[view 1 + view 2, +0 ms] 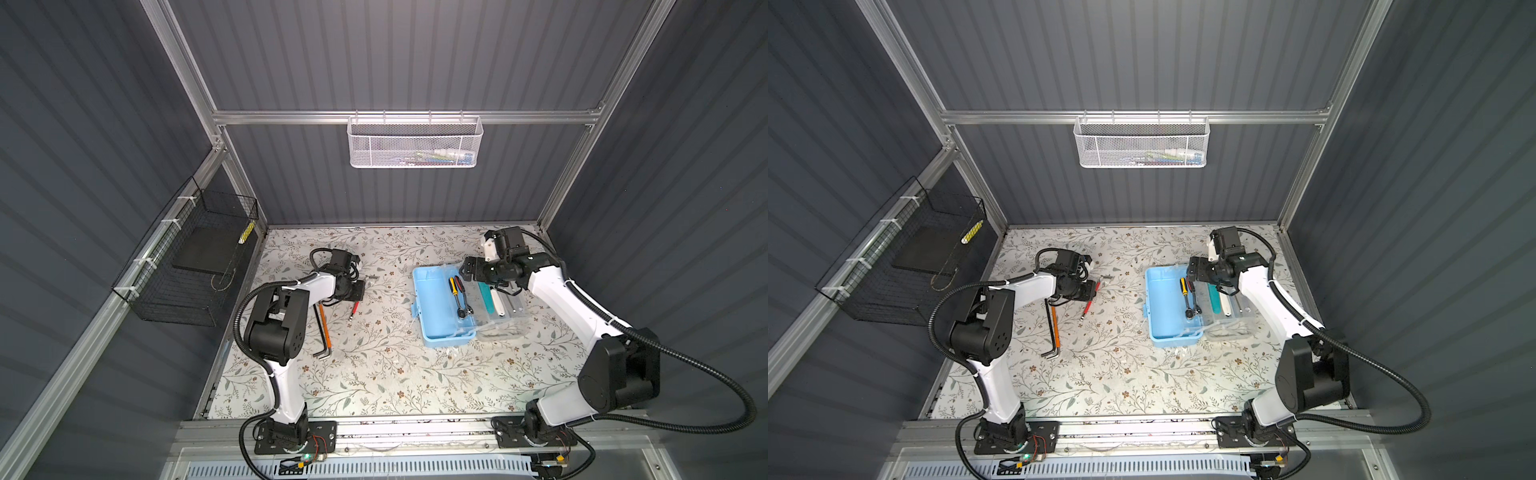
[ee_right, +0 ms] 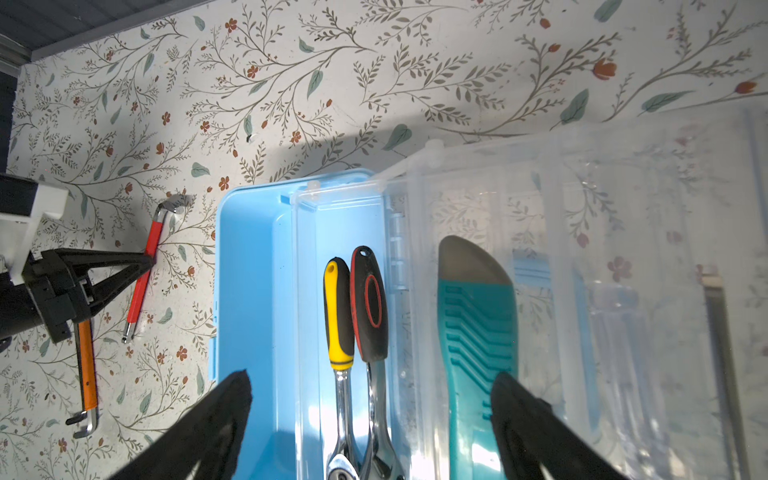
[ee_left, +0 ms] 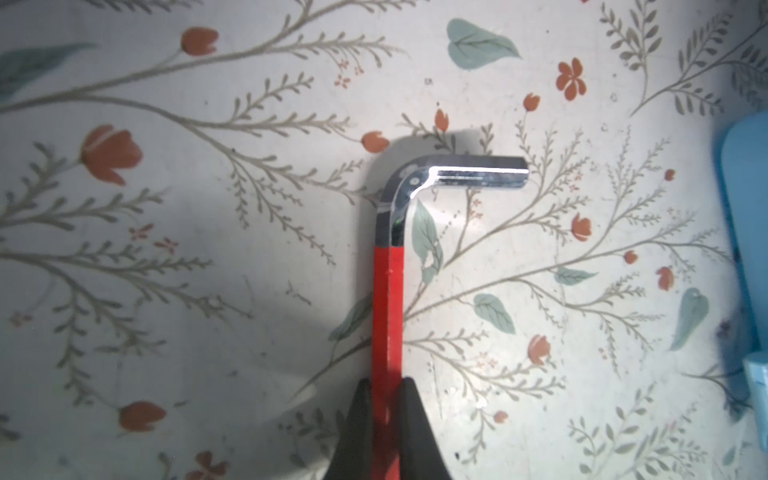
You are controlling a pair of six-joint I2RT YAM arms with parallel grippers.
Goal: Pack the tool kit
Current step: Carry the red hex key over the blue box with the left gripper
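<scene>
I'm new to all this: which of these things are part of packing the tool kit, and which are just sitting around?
Part of the job: light-blue plastic tool box, clear lid open; red-sleeved metal hex key; orange-sleeved metal hex key; yellow-handled steel ratchet; red-and-black-handled steel ratchet; teal plastic utility knife.
Just lying about: white metal mesh basket; black wire basket.

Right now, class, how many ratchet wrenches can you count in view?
2. Both lie side by side in the open tool kit: the yellow-handled ratchet and the black-and-red-handled ratchet. Others may be hidden.
</scene>
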